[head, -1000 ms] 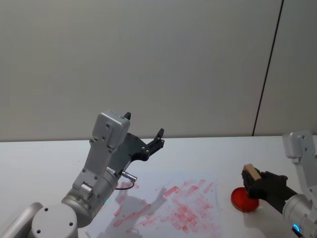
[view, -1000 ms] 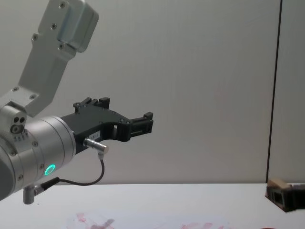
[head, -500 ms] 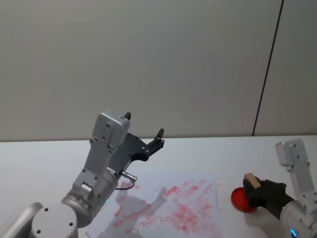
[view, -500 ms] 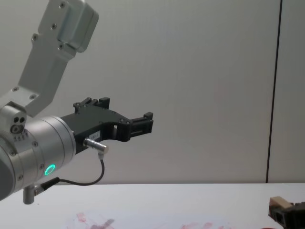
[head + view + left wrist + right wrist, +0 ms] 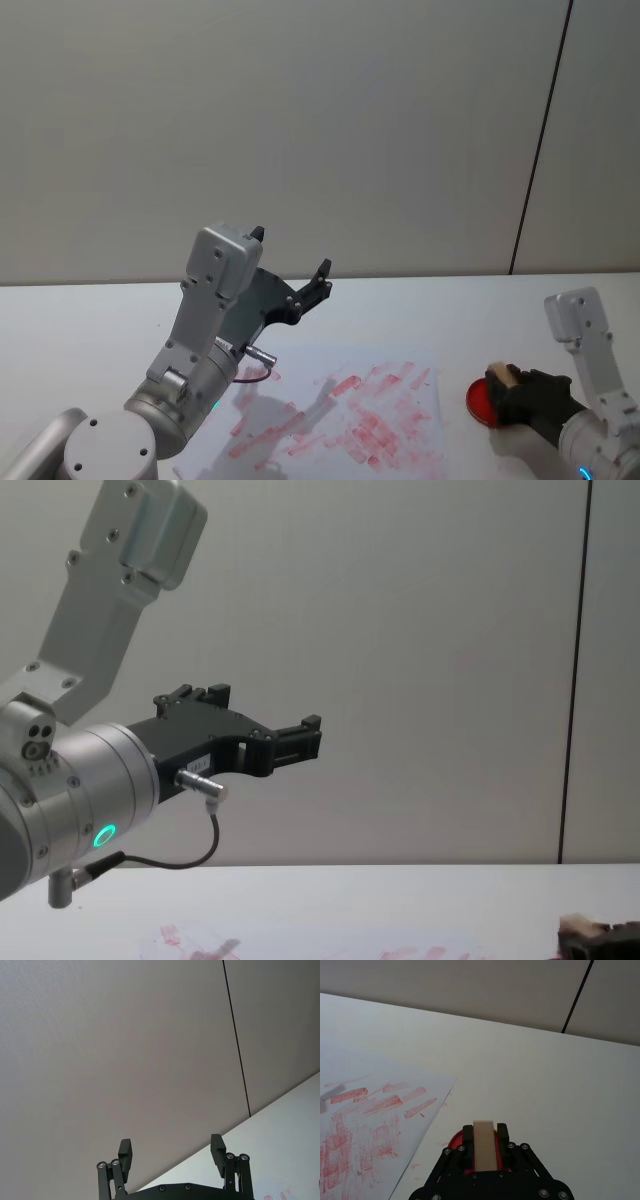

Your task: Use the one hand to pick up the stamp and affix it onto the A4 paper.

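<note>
The right gripper (image 5: 503, 390) is clamping the stamp (image 5: 503, 376) between its black fingers (image 5: 468, 1141), holding the tan block at a red ink pad (image 5: 480, 402) near the table's right side. In the right wrist view the stamp (image 5: 484, 1144) is standing upright between the fingers, with the pad's red rim (image 5: 454, 1138) showing just behind them. Whether the block is touching the pad cannot be told.

The paper (image 5: 335, 420) is lying flat just left of the pad, its near half crowded with pinkish-red ink blotches and crossed by a grey shadow. Its corner (image 5: 447, 1080) is reaching close to the pad without touching it.

The left gripper (image 5: 310, 290) is hanging raised above the paper's far left edge, fingers spread wide apart and holding nothing; a green ring (image 5: 103, 835) is glowing on its wrist and a dark cable (image 5: 175, 858) is looping beneath it.

The table (image 5: 90, 320) is plain white. Behind it a grey wall (image 5: 300, 120) is running across the room, split by one thin dark seam (image 5: 540, 140) on the right.
</note>
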Controlling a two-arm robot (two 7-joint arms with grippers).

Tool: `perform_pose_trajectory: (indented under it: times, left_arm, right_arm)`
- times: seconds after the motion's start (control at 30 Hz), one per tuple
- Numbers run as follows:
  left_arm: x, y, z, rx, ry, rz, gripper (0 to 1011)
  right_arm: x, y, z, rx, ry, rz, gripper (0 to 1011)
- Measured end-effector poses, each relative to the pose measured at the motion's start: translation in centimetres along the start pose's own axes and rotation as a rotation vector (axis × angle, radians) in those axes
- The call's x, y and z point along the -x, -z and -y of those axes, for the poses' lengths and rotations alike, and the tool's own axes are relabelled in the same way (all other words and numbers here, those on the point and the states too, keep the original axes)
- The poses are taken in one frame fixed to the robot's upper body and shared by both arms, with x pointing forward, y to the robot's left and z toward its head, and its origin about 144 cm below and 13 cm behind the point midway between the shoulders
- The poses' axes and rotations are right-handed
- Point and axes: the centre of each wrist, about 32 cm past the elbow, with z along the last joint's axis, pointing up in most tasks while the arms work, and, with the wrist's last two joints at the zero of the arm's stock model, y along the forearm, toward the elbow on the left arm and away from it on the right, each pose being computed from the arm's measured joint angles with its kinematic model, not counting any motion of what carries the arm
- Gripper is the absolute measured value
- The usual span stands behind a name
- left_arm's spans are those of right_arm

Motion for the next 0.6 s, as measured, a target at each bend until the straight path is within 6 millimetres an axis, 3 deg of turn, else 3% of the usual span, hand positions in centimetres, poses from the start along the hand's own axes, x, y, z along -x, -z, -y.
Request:
perform_pose_trajectory:
  times: [0.6]
  left_arm:
    - [0.00,0.00,0.00,0.000,0.000,0.000,1001]
  right_arm:
    - [0.05,0.24,-0.29,0.011,-0.001,0.009,812]
